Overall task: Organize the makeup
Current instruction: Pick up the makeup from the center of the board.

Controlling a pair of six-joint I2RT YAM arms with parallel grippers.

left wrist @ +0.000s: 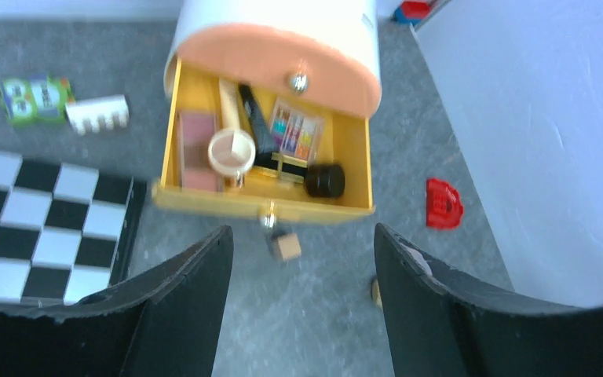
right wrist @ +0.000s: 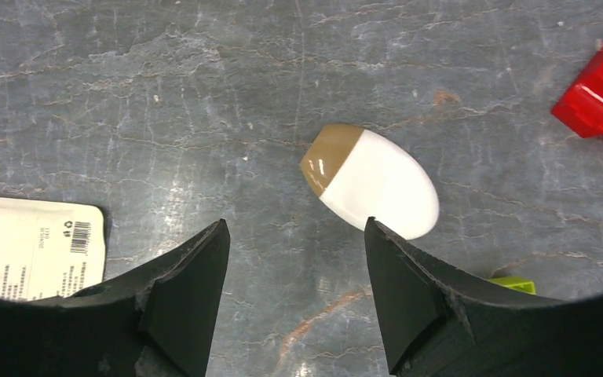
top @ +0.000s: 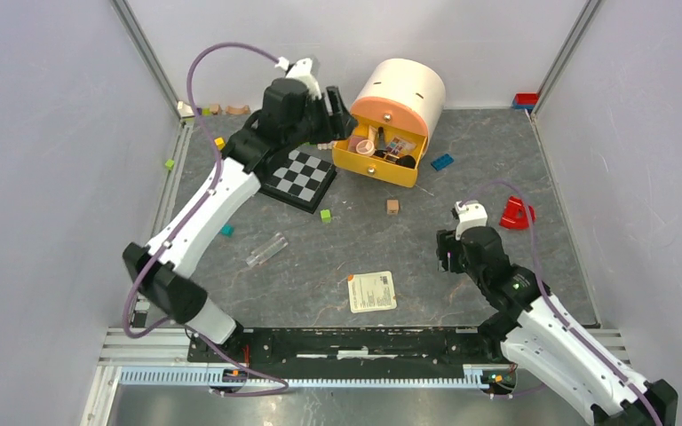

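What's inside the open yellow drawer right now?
Visible: pink palette, round peach compact, long black item, multicolour palette and black pot. The rear of the drawer is hidden under the cabinet's peach front.

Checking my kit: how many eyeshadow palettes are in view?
2, both in the drawer: pink palette at its left, multicolour palette toward its right. More may lie hidden underneath.
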